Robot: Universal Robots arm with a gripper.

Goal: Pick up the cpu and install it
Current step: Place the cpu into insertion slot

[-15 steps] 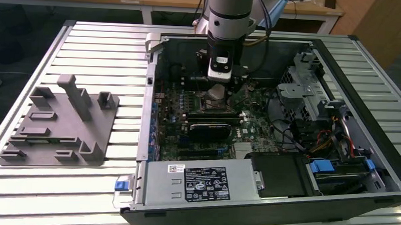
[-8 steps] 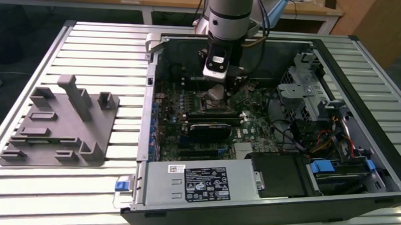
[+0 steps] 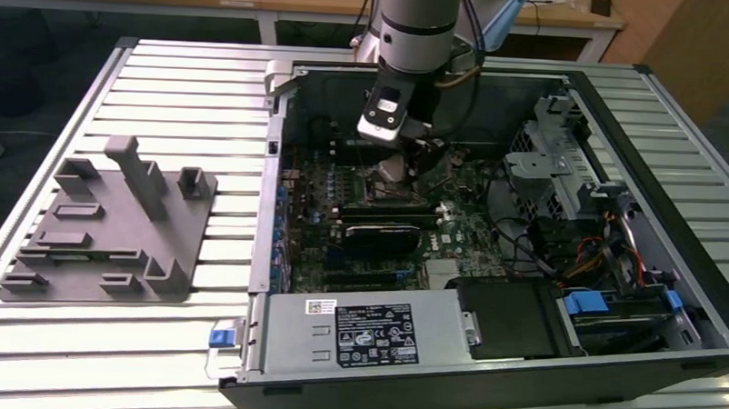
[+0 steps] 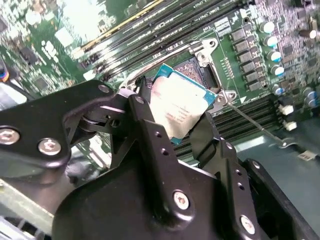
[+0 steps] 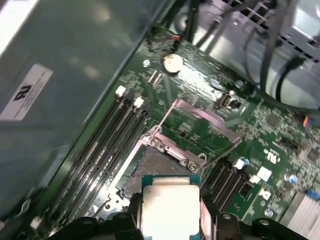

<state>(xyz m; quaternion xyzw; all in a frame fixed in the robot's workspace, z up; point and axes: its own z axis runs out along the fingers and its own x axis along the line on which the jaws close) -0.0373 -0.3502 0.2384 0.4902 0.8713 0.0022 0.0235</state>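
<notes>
while it hangs over one open socket [image 5: 150, 169], the end effector [image 4: 175, 116] grips one cpu [image 4: 182, 102].

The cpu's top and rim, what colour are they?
The cpu has a silvery-grey top plate with a teal-green rim, clearest in the second wrist view.

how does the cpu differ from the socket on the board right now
The cpu has a pale silvery top with a teal rim; the socket is a dark recess in a metal frame. The cpu is held off the board by the gripper; the socket sits fixed on the motherboard, empty, with its load plate swung up. Both are roughly square.
</notes>
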